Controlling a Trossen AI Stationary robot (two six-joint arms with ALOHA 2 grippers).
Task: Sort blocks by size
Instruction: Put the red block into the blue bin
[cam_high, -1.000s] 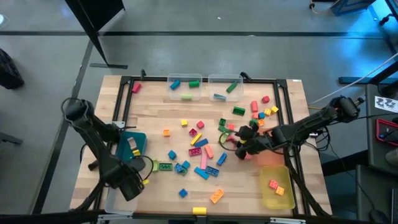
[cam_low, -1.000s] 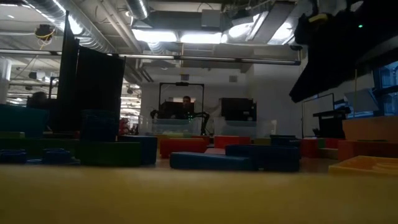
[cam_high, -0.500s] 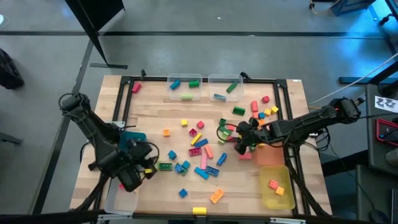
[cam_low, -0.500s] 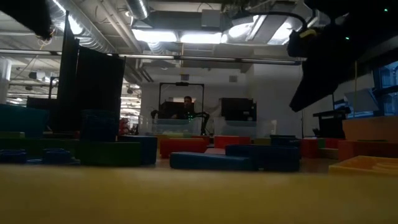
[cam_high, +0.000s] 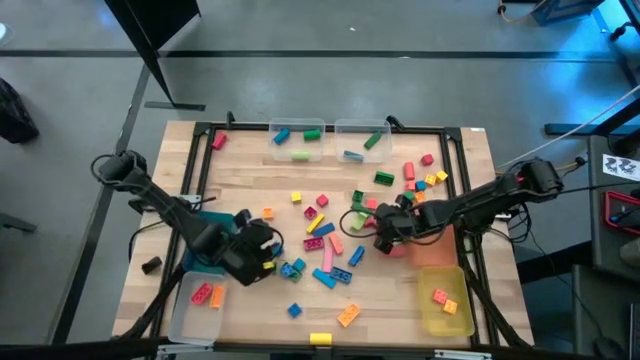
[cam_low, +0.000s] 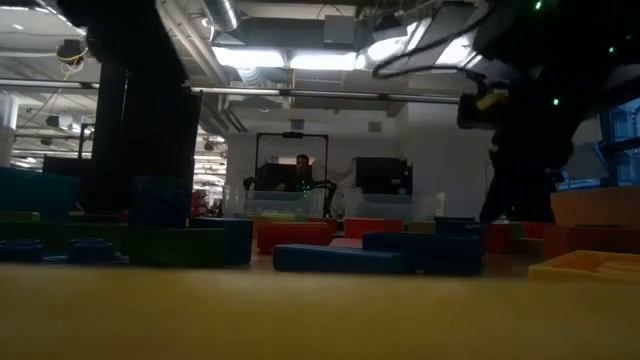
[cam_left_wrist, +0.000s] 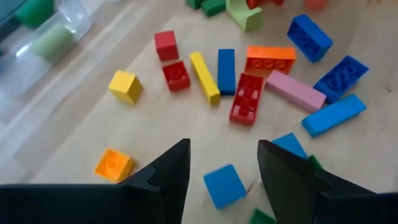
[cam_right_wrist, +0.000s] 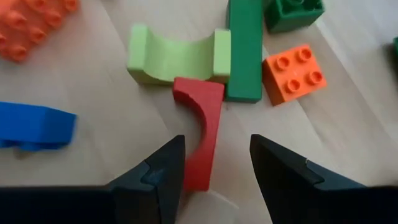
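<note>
The left gripper (cam_high: 262, 250) has been carried away from the clear bin (cam_high: 198, 305) at the worktop's front left corner toward the blocks (cam_high: 322, 243) scattered mid-table, jaws parted and empty above a blue cube (cam_left_wrist: 224, 185); the right gripper (cam_high: 385, 229), likewise parted and empty, has been lowered over a red arched block (cam_right_wrist: 202, 140)

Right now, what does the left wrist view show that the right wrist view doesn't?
Only the left wrist view: a small yellow cube, a long yellow bar, a pink bar and a flat blue square block ahead of the open left claw. Only the right wrist view: a red arched block between the open right claw's fingers, and a light green arched block. Both: scattered blocks on bare wooden table.
</note>
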